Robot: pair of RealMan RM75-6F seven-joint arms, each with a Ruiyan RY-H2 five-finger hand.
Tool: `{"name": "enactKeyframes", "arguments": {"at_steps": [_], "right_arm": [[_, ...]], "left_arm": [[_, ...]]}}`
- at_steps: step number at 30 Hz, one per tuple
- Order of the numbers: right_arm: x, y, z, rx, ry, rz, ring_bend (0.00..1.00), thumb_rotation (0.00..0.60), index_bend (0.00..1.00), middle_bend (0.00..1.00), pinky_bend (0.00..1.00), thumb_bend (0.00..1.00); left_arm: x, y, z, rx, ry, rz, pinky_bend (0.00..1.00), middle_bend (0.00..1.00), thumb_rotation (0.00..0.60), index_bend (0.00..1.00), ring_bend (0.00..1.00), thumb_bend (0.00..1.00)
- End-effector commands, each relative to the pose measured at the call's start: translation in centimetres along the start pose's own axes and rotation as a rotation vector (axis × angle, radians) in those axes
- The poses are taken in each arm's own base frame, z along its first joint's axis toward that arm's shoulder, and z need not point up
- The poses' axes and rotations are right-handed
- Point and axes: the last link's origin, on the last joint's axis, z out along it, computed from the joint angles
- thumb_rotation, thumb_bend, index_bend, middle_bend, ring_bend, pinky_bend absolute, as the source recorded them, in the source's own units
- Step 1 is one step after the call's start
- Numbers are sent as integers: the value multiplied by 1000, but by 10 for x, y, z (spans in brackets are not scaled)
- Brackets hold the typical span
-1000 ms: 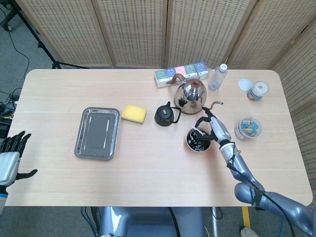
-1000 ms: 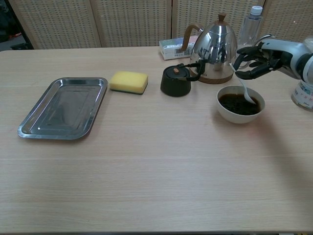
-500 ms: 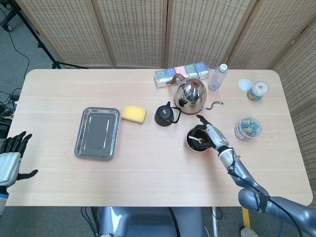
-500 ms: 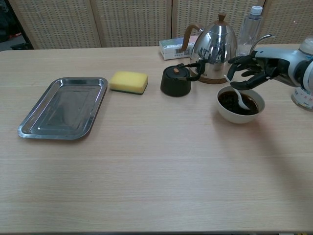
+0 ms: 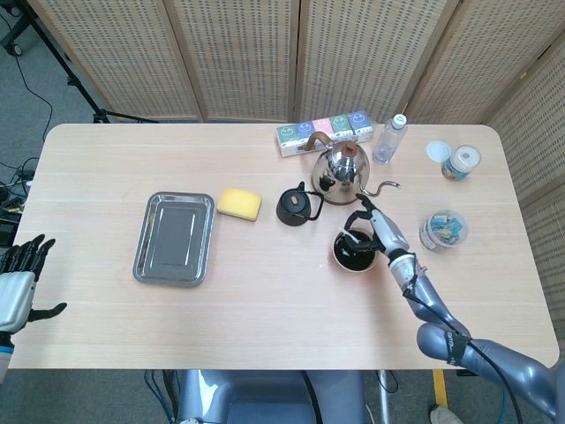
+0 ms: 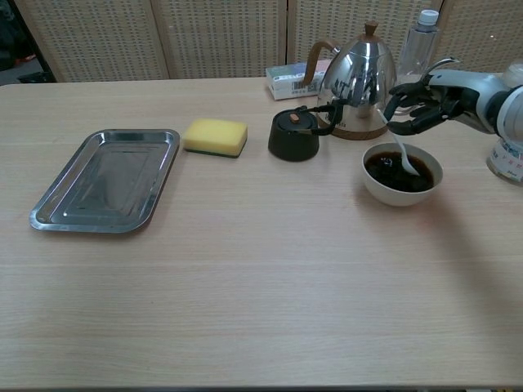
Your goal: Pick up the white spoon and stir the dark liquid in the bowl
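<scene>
From my seat at the controls I start on the far left, where my left hand (image 5: 19, 283) hangs off the table edge, fingers apart and holding nothing; it has no part in this job as far as I can judge. Moving across, the steel tray (image 6: 106, 180), the yellow sponge (image 6: 215, 135) and the small black teapot (image 6: 294, 135) sit untouched in a row, with the shiny kettle (image 6: 358, 90) behind. Then comes the work itself: the white bowl (image 6: 402, 189) of dark liquid (image 6: 392, 173) stands just in front of the kettle, and my right hand (image 6: 423, 100) above its rear rim pinches the handle of the white spoon (image 6: 402, 153), whose scoop end is down in the liquid. So I judge the pickup done and the stirring under way; how many turns remain I cannot tell. On writing: the row of boxes (image 5: 323, 136) behind the kettle shows coloured panels with round marks, and the jars (image 5: 443, 228) at right carry labels, but everything is probably too small to read.
</scene>
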Motion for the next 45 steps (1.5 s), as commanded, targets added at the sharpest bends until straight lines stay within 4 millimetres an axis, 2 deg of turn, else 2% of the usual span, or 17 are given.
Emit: {"name": "enactKeyframes", "arguments": {"at_steps": [1, 6, 11, 16, 23, 27, 32, 39, 45], "right_arm": [[6, 6, -11, -9, -6, -14, 0, 600, 597, 0, 38, 620], [8, 17, -33, -28, -40, -36, 0, 600, 597, 0, 38, 620], [0, 11, -44, -4, -77, -36, 0, 600, 597, 0, 38, 620], [-11, 1, -35, 19, -91, -10, 0, 600, 597, 0, 38, 620], [-22, -8, -8, 22, -72, 33, 0, 600, 597, 0, 38, 620], [-15, -5, 0, 10, -39, 26, 0, 600, 597, 0, 38, 620], [4, 1, -5, 1, 10, 9, 0, 600, 597, 0, 38, 620], [21, 11, -26, -16, 8, -33, 0, 600, 597, 0, 38, 648], [19, 13, -45, -20, -39, -63, 0, 600, 597, 0, 38, 647]], "left_arm": [[0, 0, 0, -2, -2, 0, 0, 0, 600, 0, 0, 0], [-1, 1, -1, -4, -3, 1, 0, 0, 600, 0, 0, 0], [-2, 3, -1, -10, -5, 6, 0, 0, 600, 0, 0, 0], [-2, 3, -2, -12, -4, 6, 0, 0, 600, 0, 0, 0], [-1, 1, -1, -8, -4, 3, 0, 0, 600, 0, 0, 0], [0, 0, 0, -4, -2, 0, 0, 0, 600, 0, 0, 0], [-1, 0, 0, -1, -6, 1, 0, 0, 600, 0, 0, 0], [-3, 3, -1, -8, -9, 6, 0, 0, 600, 0, 0, 0], [-4, 5, -2, -12, -7, 9, 0, 0, 600, 0, 0, 0]]}}
